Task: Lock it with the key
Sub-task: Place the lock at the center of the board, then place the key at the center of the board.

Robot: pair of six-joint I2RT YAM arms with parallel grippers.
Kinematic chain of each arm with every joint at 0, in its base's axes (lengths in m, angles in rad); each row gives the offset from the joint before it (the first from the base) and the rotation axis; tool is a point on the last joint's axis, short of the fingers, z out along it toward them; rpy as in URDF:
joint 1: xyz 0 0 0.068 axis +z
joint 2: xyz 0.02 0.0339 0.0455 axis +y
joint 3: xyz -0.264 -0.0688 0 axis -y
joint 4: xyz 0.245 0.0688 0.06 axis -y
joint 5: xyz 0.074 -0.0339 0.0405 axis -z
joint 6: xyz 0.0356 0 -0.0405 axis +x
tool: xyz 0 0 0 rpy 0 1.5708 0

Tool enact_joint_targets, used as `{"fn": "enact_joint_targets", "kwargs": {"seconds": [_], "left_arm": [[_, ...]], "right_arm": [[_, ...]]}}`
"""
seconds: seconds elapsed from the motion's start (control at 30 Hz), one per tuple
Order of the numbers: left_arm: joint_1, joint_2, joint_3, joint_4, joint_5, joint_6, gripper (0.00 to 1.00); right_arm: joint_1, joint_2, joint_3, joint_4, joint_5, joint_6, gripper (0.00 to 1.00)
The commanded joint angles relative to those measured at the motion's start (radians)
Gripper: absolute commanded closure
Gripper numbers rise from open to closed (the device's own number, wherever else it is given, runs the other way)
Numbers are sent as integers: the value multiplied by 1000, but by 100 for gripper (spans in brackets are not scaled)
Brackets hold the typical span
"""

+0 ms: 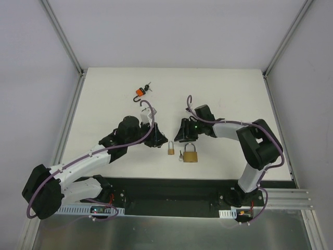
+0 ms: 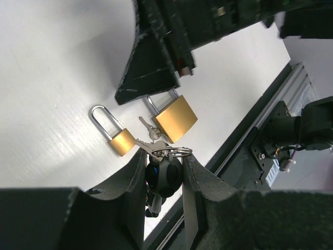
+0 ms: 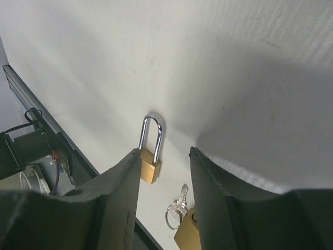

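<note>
A small brass padlock (image 1: 170, 150) lies flat on the white table, with a larger brass padlock (image 1: 190, 155) to its right. My left gripper (image 2: 164, 156) is shut on a black key fob (image 2: 164, 178). The fob's ring and silver key (image 2: 148, 147) point at the base of the small padlock (image 2: 117, 137) but are still well above it. My right gripper (image 3: 164, 151) is open and empty, just above the small padlock (image 3: 150, 161). The larger padlock (image 3: 188, 238) lies by its right finger. In the top view the left gripper (image 1: 157, 140) and the right gripper (image 1: 182, 137) flank the padlocks.
A second ring of keys (image 3: 177, 207) lies against the larger padlock. An orange padlock with a key sits at the back of the table. The black base rail (image 1: 171, 190) runs along the near edge. Frame posts stand at the back corners.
</note>
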Motion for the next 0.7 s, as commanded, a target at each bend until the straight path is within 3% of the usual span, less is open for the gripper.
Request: {"fn": "enact_joint_targets", "kwargs": {"seconds": [0.0,0.2,0.53,0.67], "left_arm": [[8,57,-9,7,-15,-37,100],[8,158,5,5,0,-66,100],[8,370,63,5,33,-98,100],[8,452,93,-3,13,-127,100]], "right_arm": [[-28,-133,37,-61,14,-37,52],[-69,-264,102,-219,17,-100,39],[-106,-403,126,-343,32,-140,17],[-109,-429,113,-359,40,-154,14]]}}
